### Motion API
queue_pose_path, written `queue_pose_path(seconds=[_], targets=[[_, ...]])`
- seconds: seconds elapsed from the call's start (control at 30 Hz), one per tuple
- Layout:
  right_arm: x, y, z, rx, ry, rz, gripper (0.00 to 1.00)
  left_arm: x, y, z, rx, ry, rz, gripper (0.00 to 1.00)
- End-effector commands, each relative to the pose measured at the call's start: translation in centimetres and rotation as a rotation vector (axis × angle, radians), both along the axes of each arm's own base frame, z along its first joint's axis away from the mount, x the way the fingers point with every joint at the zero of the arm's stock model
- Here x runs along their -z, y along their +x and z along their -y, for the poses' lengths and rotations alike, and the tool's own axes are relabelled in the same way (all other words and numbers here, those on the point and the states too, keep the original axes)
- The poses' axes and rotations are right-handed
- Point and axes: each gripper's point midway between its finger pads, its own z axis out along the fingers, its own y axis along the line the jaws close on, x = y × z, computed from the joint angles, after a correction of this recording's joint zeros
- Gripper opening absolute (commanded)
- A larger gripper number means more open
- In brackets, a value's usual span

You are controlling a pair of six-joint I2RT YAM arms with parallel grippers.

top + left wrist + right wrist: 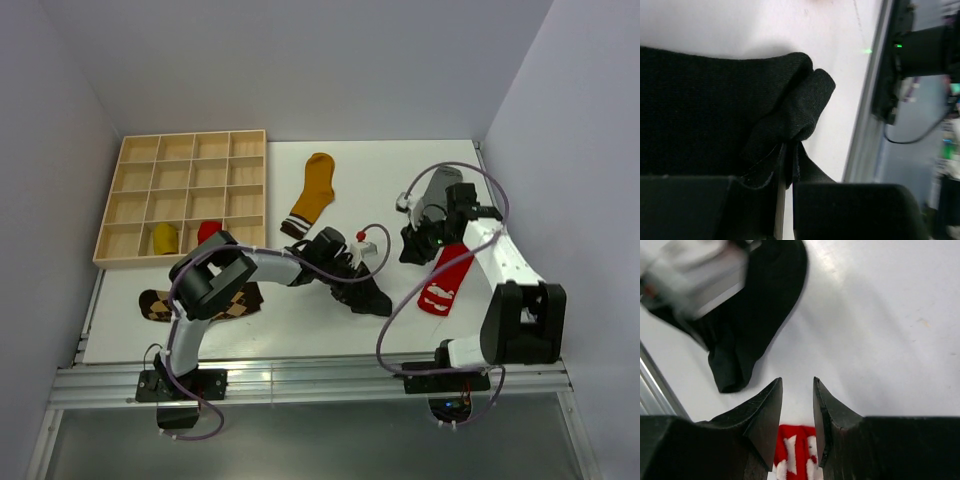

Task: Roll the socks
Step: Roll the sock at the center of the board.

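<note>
A fold of the black sock (700, 110) is pinched in the nearly closed left gripper (787, 165); beside that sock, the right gripper (797, 405) is held narrowly parted and empty above the red sock (796, 455)

Two rolled socks (165, 238) sit in tray (175, 175) (near row).

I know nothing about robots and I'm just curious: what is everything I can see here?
table: one, white, under everything
tray: one, wooden, far left
yellow bundle: one, in tray's near row
red bundle: one, in tray beside it
mustard sock: one, flat, far middle
argyle sock: one, brown, under left arm
black sock: one, centre
red sock: one, white print, right
left gripper: black, shut on black sock
right gripper: black, open, above red sock
</note>
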Motion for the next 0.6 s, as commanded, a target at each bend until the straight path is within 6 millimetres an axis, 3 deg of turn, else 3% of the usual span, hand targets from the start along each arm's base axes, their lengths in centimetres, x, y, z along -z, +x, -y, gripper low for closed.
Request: queue_pose_path(seconds=[0.0,0.03,0.07,0.13,0.33,0.57], targets=[[-0.8,-0.6,-0.3,-0.131,-0.023,0.207,0.39,3.0,-3.3,-3.2,0.009,0.113,-0.317,0.00],[-1.6,-1.1,-0.4,-0.157,-0.031,0.270,0.40,3.1,-3.6,-3.3,0.023,0.106,-0.358,0.00],[-0.8,-2.3,-0.6,-0.189,-0.030,0.278,0.42,3.1,-3.5,-3.4,0.019,0.101,-0.381,0.00],[-1.5,-3.2,-0.9,-0.258,-0.043,0.390,0.44,3.6,-3.1,-3.6,0.000,0.107,-0.440,0.00],[-0.6,-7.2,-2.5,-0.411,-0.031,0.462,0.51,4.6,-2.3,-3.8,-0.032,0.131,-0.554,0.00],[2.7,-11.5,-4.7,-0.619,-0.102,0.458,0.56,6.2,-0.7,-4.6,-0.105,0.173,-0.633,0.00]])
